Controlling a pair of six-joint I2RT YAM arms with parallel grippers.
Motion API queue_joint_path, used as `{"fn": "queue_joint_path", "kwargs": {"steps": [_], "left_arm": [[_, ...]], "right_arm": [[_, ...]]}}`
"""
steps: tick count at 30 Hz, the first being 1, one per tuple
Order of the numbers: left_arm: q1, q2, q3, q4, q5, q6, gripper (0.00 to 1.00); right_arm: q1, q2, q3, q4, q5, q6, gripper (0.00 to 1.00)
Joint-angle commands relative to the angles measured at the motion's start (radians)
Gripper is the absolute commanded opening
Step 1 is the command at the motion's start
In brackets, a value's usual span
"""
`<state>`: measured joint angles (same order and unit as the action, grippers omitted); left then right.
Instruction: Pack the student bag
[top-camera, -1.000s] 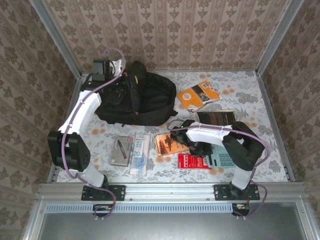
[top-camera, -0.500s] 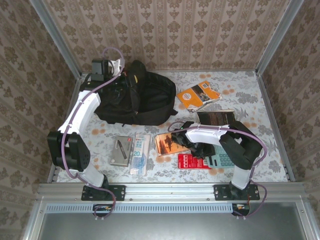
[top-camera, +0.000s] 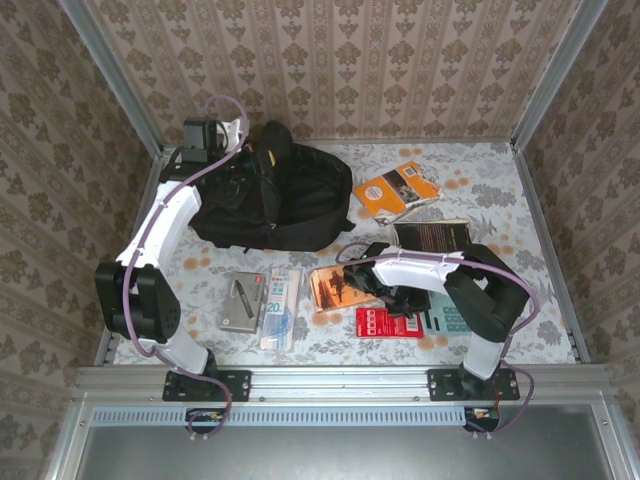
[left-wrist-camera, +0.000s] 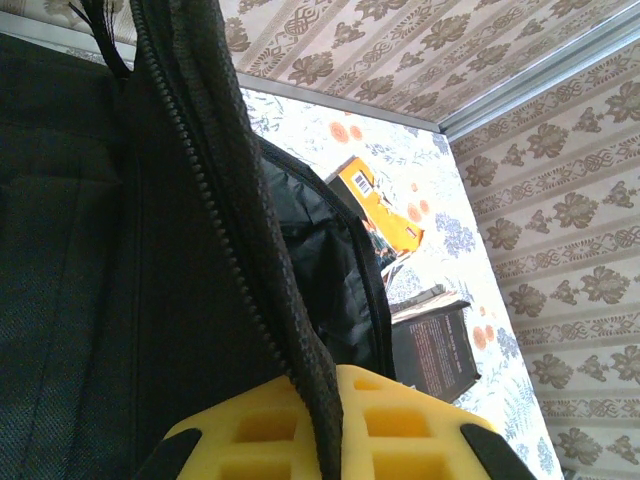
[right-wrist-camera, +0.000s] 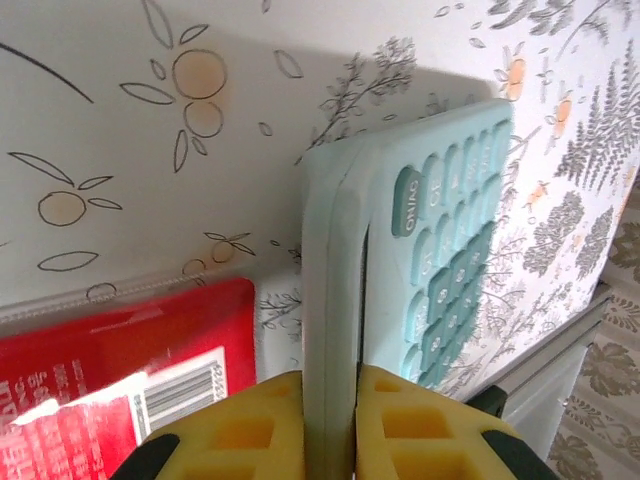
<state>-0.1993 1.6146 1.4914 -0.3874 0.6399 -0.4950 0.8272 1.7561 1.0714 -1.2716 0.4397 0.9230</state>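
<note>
L gripper (left-wrist-camera: 320, 445) pressed together on zipper edge of large black soft fabric backpack (left-wrist-camera: 80, 260); bag runs ahead of it and off to its left. R gripper (right-wrist-camera: 330, 430) pinching side edge of pale teal plastic calculator (right-wrist-camera: 440, 250), which sticks out straight ahead w/ keys facing right. Flat red packet w/ barcode label (right-wrist-camera: 120, 340) lies just left of R gripper.

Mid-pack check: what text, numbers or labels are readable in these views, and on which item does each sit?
"20": on the white-and-blue pack.
"ON/AC": seemingly, on the top key of the teal calculator; its other keys are too blurred to read.
Red packet: barcode and small print, unreadable.
Orange book: barcode and cover print too small to read.
Dark book: print too small to read.
Student bag: no text seen.
</note>
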Motion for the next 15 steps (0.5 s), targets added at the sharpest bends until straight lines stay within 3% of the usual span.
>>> {"fn": "queue_joint_path", "kwargs": {"steps": [1, 9, 15], "left_arm": [[0.009, -0.045, 0.005, 0.089, 0.05, -0.007, 0.07], [-0.006, -0.048, 0.028, 0.062, 0.056, 0.02, 0.07], [-0.022, -0.04, 0.088, 0.02, 0.09, 0.02, 0.07]], "right_arm": [[0.0, -0.115, 0.101, -0.106, 0.052, 0.0, 0.09], [-0.06, -0.281, 0.326, -0.186, 0.019, -0.07, 0.0], [-0.137, -0.396, 0.445, -0.038, -0.138, -0.163, 0.0]]}}
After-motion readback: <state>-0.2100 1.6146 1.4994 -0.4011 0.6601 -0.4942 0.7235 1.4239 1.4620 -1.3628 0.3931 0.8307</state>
